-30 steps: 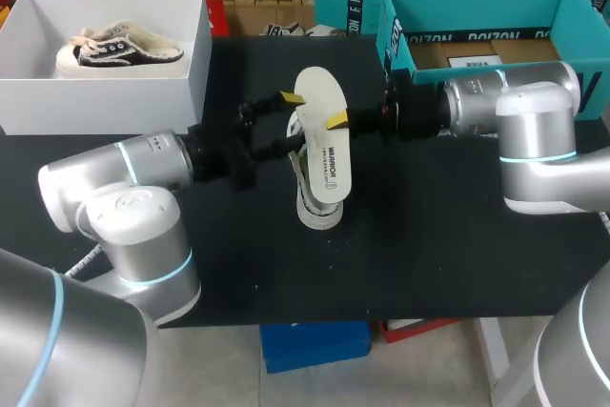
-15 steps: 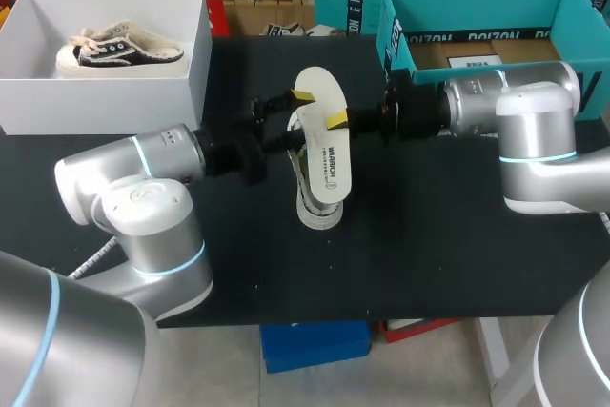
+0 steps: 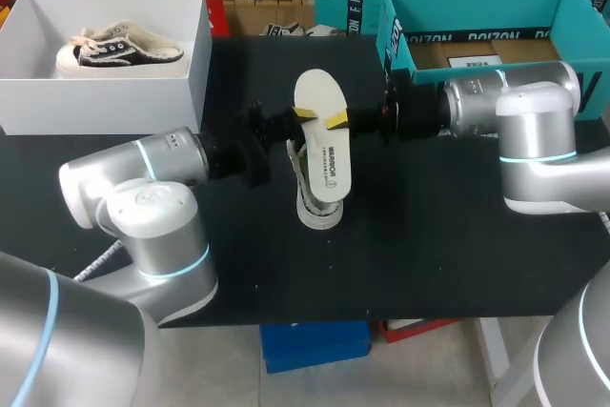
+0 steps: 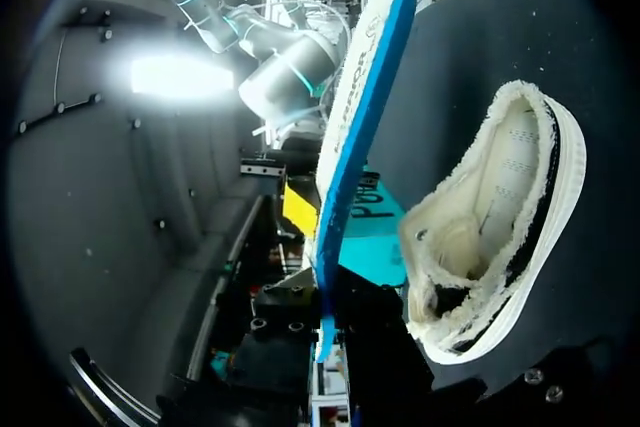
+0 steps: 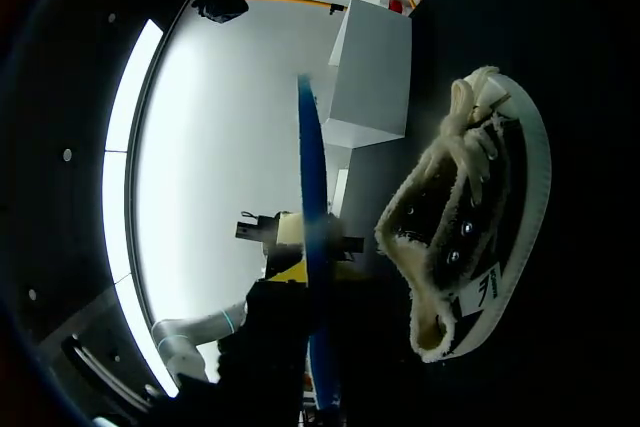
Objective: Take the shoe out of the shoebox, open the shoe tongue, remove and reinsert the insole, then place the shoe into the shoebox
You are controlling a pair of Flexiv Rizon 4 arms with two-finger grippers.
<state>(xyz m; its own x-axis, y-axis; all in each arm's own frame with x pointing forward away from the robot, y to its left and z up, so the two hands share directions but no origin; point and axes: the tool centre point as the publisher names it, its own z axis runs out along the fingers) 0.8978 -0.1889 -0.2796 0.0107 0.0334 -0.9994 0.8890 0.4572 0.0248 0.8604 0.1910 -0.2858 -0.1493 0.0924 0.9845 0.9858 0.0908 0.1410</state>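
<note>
Right tool [image 3: 335, 122] clamps the white, blue-backed foam insole [image 3: 317, 92], tilted above the fleece-lined black canvas shoe [image 3: 313, 211] below it on the black bench [image 3: 429, 235]; best to hold firm while the left tool [image 3: 301, 117], grip unclear, closes alongside.

The left arm [image 3: 162, 164] comes in low from the left, elbow bent near the front of the desk [image 3: 429, 235]. Its forearm lies level and points toward the middle, with its hand [image 3: 297, 124] right at the left edge of the insole [image 3: 322, 135]. The right arm [image 3: 505, 102] stretches in level from the right, wrist straight. Its hand [image 3: 339, 122] pinches the insole's right edge, holding it up off the desk
</note>
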